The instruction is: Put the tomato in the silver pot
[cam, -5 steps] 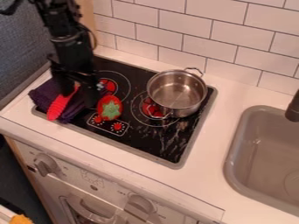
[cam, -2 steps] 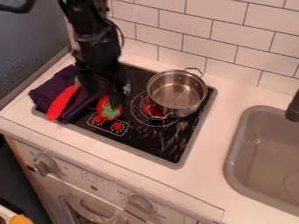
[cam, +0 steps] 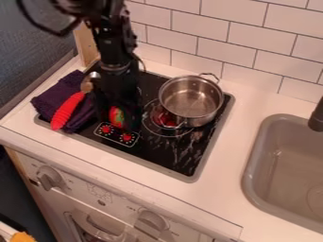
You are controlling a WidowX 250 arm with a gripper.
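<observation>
The black gripper (cam: 117, 118) hangs down over the left half of the black stove (cam: 165, 153), its claw standing wide, with 1 finger on each side of the tomato (cam: 116, 117); whether either finger touches it, I cannot tell. The tomato sits on the stove top, partly hidden by the right-hand finger, its red skin and some green showing. It is just behind the printed panel with 2 red dials (cam: 117, 134), and apart from the silver pot (cam: 191, 100). That pot stands upright to the right of the gripper, partly over a ringed burner (cam: 151, 124), and has 2 loop handles. At the stove's left edge a dark purple cloth (cam: 52, 101) lies bunched up, a red ribbed handle (cam: 67, 111) resting on it. A grey sink (cam: 252, 170) is set into the white counter (cam: 217, 189) at the right, below a dark faucet (cam: 317, 118).
</observation>
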